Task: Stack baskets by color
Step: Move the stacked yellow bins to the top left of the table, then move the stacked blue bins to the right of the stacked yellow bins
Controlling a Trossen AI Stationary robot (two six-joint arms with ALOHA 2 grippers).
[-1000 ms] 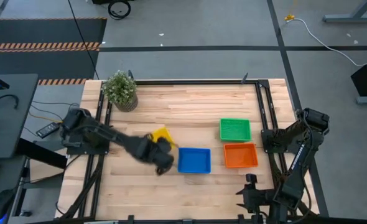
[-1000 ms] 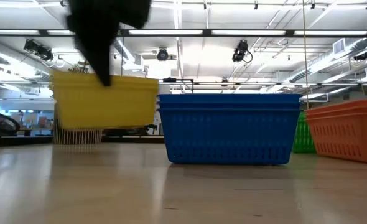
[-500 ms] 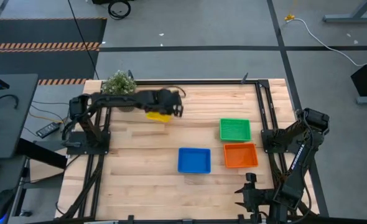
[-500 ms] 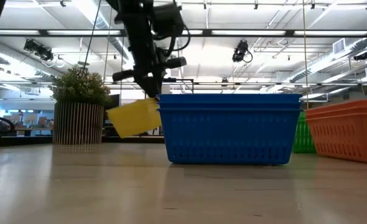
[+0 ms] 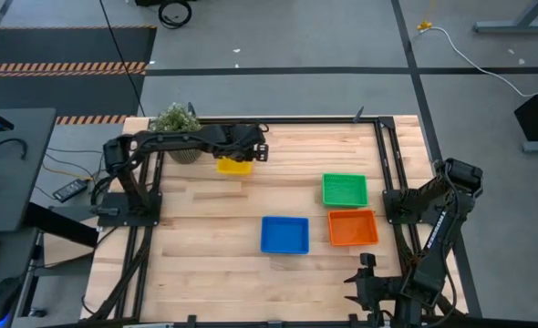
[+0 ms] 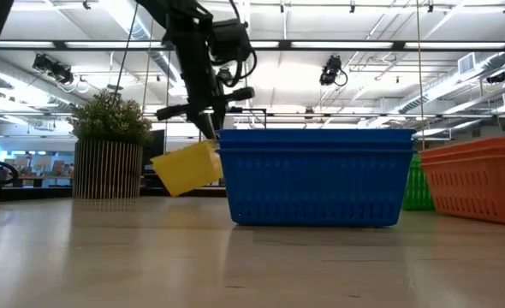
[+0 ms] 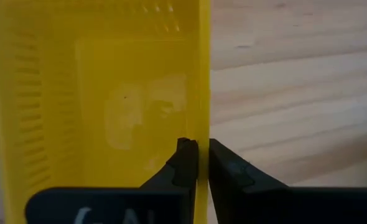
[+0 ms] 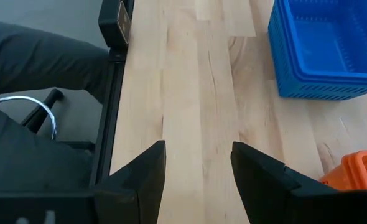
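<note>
My left gripper (image 5: 251, 153) holds a yellow basket (image 5: 233, 165) at the far side of the table, just right of the potted plant (image 5: 176, 128). In the low view the yellow basket (image 6: 184, 168) hangs tilted below the gripper (image 6: 210, 128). Nested blue baskets (image 5: 284, 234) stand on the table in the middle. A green basket (image 5: 345, 189) and an orange basket (image 5: 353, 227) stand to their right. My right gripper (image 8: 199, 155) waits open above bare wood near the front right, with nothing between its fingers. My left gripper has one finger (image 7: 185, 163) inside the yellow basket and the other outside, with a long side wall's rim (image 7: 202, 118) between them. The fingers slant down from above. The basket hangs tilted, one corner low (image 6: 174, 190). Whether that corner touches the table, I cannot tell.
The potted plant (image 6: 109, 145) stands close to the left of the held basket. Black rails (image 5: 389, 164) run along the table's left and right sides. Bare wood (image 5: 205, 246) lies left of the blue baskets and along the near edge.
My left gripper has swung from beside the blue baskets toward the table's far edge, rolling as it went, and carried the yellow basket along. The basket, lifted and level before, now hangs tilted next to the plant. The right arm has kept still.
</note>
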